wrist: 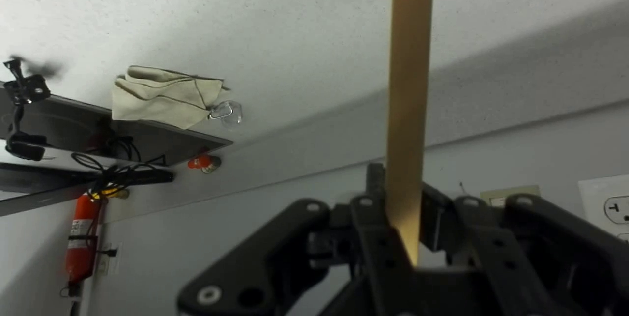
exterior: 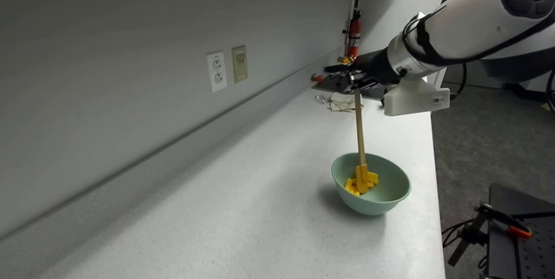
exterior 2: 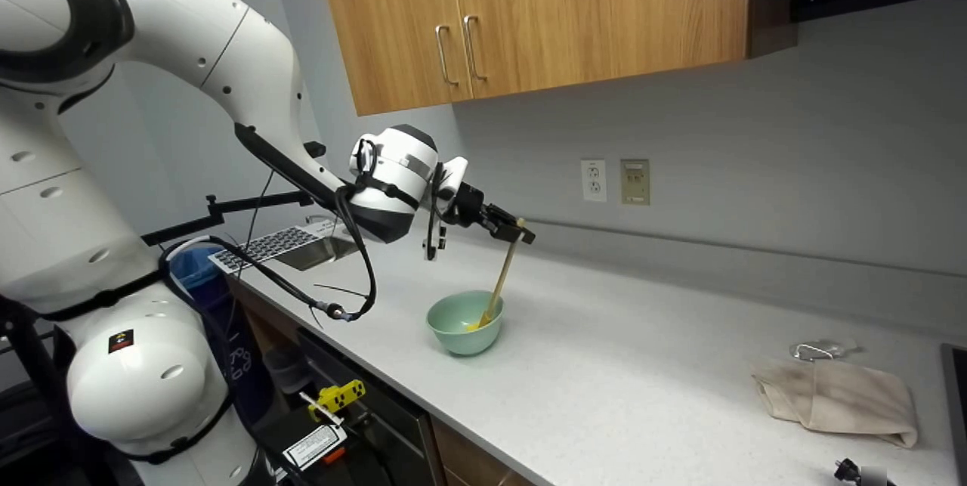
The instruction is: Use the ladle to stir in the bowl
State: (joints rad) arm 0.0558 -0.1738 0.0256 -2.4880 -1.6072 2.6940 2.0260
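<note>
Ladle: long, thin, flat tan handle, yellow-orange end. Stands steep, end down inside bowl. Handle pokes up high over rim, leaning in both exterior views. Cannot tell if it touches rim. Bowl: round, smooth, soft green. Sits on white counter, near front edge. Rim looks lower on that side, so bowl seems tipped slightly. Yellow bits inside, both sides of ladle's end.
</note>
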